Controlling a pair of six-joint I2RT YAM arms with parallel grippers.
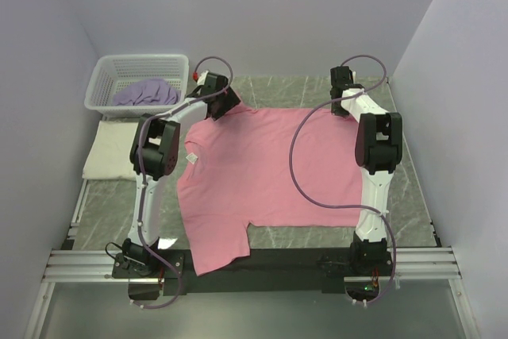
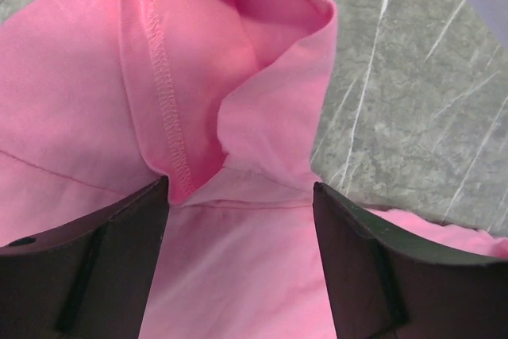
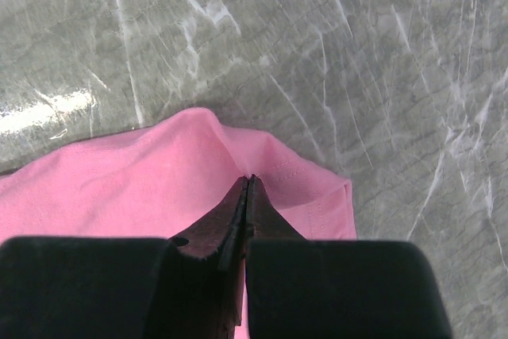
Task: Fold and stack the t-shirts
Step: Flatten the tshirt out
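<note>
While both arms stretch to the far corners of the pink shirt (image 1: 270,172) spread on the table (image 1: 317,236), the left gripper (image 2: 242,188) straddles a raised fold, fingers apart, the right gripper (image 3: 248,180) pinches its corner tight, and the basket (image 1: 99,89) holds the lavender shirt (image 1: 147,91), with the cream shirt (image 1: 111,152) just beside it.

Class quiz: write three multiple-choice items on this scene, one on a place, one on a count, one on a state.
1. Where is the lavender t-shirt? A in the basket; B on the floor; C in a gripper.
2. How many t-shirts show? A two; B three; C five.
3. The left gripper is: A shut tight; B open; C out of view.
Answers: A, it lies bunched inside the basket; B, pink t-shirt, cream t-shirt, lavender; B, its jaws stand apart around a pink fold.
</note>
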